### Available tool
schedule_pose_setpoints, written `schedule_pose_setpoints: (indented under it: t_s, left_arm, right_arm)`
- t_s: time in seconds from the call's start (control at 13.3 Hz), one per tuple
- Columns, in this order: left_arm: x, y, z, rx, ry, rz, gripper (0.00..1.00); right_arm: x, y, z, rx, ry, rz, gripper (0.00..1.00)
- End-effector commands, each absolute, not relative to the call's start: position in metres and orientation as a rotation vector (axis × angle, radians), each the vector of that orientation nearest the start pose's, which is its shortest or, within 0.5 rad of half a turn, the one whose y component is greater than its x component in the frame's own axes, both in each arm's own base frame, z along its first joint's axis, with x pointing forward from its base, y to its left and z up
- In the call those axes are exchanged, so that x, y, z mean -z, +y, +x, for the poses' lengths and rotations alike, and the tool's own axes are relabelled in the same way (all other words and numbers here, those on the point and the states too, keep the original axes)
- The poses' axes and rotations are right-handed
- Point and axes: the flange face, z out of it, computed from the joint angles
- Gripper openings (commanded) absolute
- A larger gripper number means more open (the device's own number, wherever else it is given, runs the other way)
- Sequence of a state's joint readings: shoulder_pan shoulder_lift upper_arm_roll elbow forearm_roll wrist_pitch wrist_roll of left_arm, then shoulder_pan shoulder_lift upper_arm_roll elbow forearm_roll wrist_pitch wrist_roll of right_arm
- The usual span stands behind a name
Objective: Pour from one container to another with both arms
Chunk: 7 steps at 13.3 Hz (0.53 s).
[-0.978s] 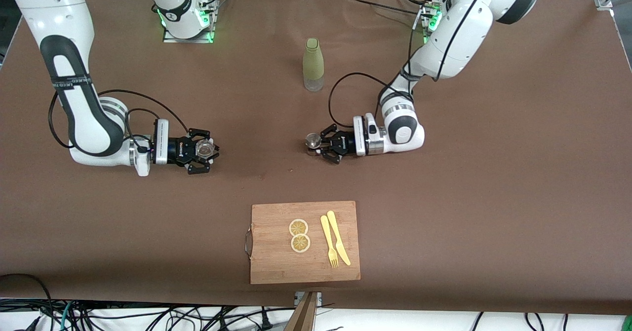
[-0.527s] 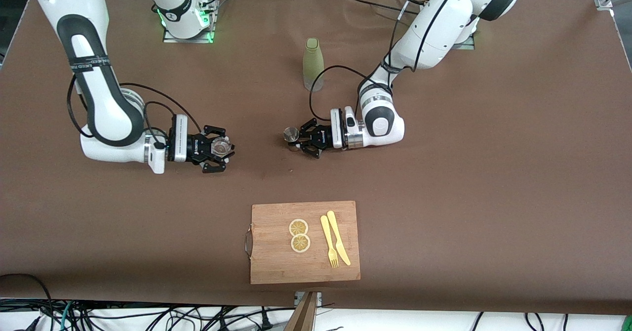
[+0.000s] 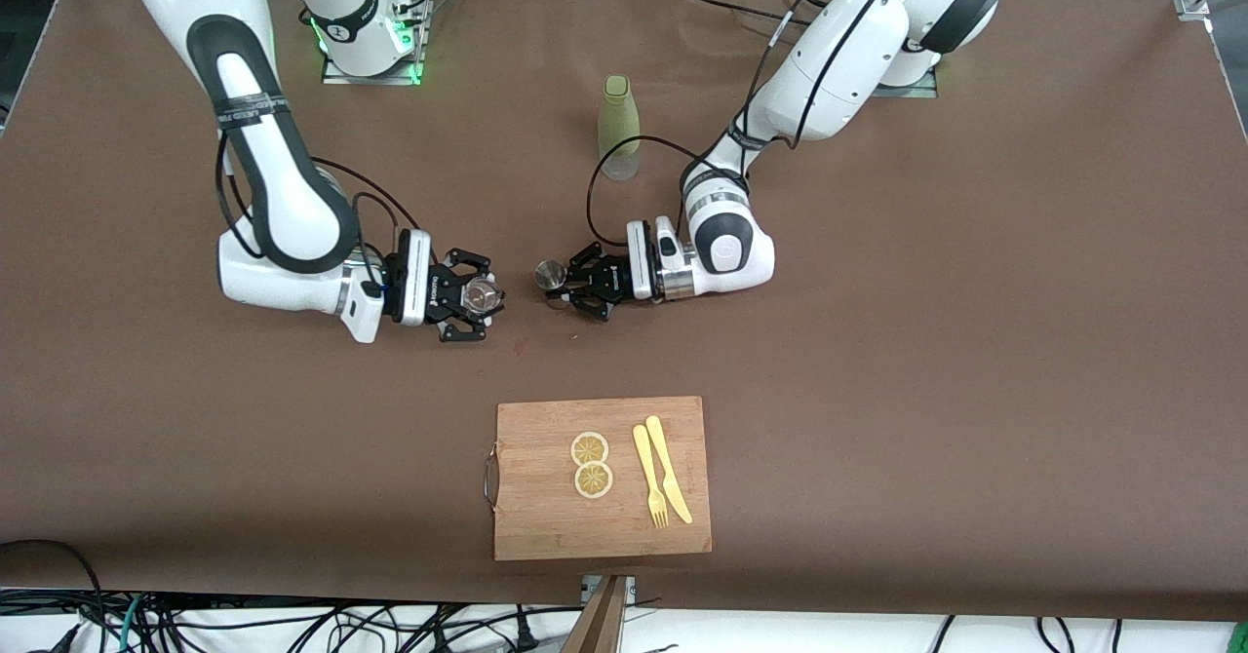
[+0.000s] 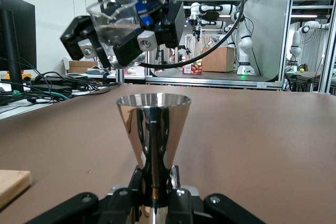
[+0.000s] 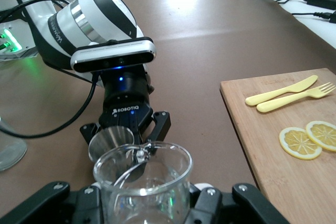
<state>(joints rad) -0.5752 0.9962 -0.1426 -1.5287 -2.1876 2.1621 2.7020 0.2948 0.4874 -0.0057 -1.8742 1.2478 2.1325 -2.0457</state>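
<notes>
Mid-table, above brown surface. Left gripper point(image 3: 564, 286) clamps steel jigger point(image 3: 550, 274); right gripper point(image 3: 478, 297) clamps glass beaker point(image 3: 480, 294) at jigger's 8 o'clock. Rims near, seemingly apart.

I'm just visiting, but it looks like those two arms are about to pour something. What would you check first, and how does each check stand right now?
1. Left gripper shut on the metal jigger: ok.
2. Right gripper shut on the glass beaker: ok.
3. Jigger upright, mouth open: ok in the left wrist view.
4. Beaker's rim above the jigger's mouth: ok, though off to one side, not over it.
5. Liquid in the beaker: cannot tell.
6. Green bottle and cutting board apart from both grippers: ok.
</notes>
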Motion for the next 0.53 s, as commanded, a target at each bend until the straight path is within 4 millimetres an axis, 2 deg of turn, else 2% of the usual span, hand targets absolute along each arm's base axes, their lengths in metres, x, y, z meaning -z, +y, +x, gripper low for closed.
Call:
schedule_pose_setpoints:
  t_s: [0.0, 0.45]
  left_arm:
    - [-0.087, -0.482, 0.524, -1.317, -1.190, 1.405, 0.00]
    - [-0.095, -0.484, 0.532, -1.334, -1.191, 1.398, 0.00]
  right_arm:
    - [-0.274, 0.236, 0.593, 0.765, -1.529, -1.732, 0.20]
    - [-0.289, 0.250, 0.589, 0.751, -1.593, -1.756, 0.20]
